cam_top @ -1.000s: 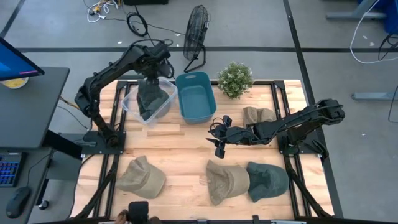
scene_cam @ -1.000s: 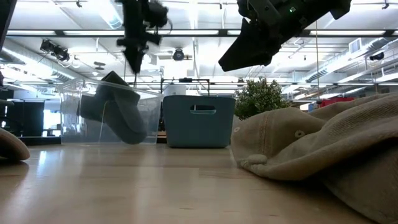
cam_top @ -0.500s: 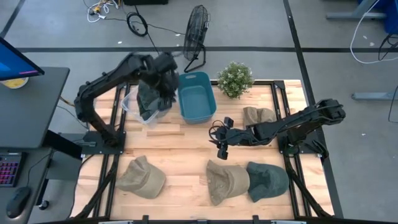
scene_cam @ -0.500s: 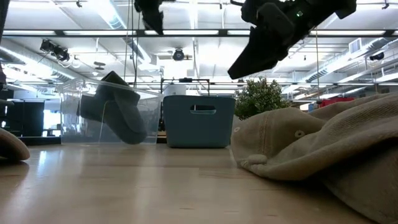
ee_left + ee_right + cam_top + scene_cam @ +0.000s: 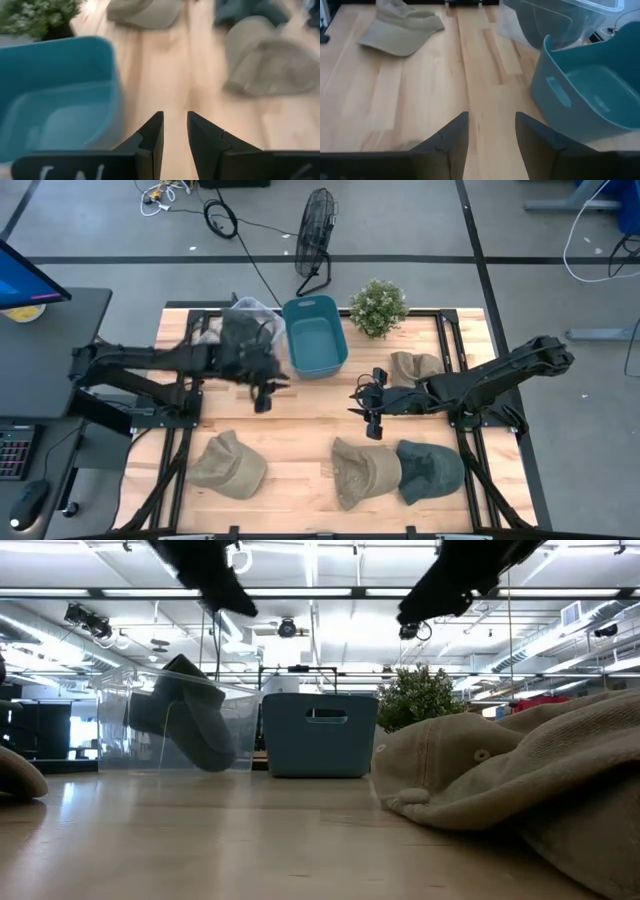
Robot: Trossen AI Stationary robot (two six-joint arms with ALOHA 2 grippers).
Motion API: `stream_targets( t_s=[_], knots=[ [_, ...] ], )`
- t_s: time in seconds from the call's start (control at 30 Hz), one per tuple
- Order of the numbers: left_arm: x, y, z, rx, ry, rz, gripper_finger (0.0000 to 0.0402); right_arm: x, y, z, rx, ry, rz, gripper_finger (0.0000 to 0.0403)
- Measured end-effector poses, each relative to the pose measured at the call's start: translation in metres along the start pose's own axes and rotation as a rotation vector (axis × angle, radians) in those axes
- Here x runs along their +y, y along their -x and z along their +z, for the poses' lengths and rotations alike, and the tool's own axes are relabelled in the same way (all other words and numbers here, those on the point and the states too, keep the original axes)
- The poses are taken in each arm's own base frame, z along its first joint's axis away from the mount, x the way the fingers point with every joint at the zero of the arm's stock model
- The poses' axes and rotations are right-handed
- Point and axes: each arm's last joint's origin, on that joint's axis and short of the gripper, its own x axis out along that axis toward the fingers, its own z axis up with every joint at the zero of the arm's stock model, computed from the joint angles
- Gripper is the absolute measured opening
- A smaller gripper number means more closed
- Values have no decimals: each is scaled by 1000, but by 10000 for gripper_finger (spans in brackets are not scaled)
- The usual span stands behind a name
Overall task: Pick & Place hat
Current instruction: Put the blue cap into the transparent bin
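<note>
The left gripper (image 5: 263,393) hangs empty over bare wood just in front of the clear plastic bin (image 5: 258,317), its fingers (image 5: 152,136) parted by a narrow gap, and the dark grey hat (image 5: 238,340) lies inside that bin, beside the teal tub (image 5: 315,336). The right gripper (image 5: 371,419) hovers open and empty over the middle of the wooden table (image 5: 300,425), near a tan cap (image 5: 413,365), with another tan cap (image 5: 364,470) and a dark green cap (image 5: 432,469) touching each other at the front edge and a third tan cap (image 5: 230,464) at the front left.
</note>
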Motion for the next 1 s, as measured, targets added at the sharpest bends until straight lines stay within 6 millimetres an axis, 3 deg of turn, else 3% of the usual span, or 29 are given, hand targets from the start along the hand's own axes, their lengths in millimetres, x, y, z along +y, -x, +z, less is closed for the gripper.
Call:
stream_targets(
  t_s=[0.17,0.5,1.0],
  knots=[
    [-8,-10,-31,-191,27,-19,87,3,12,-7,75,44,45,164],
    [-13,-29,-75,-249,110,35,87,16,22,-34,369,36,259,164],
    [-14,-31,-79,-285,232,12,87,37,36,-65,624,-22,389,164]
  ],
)
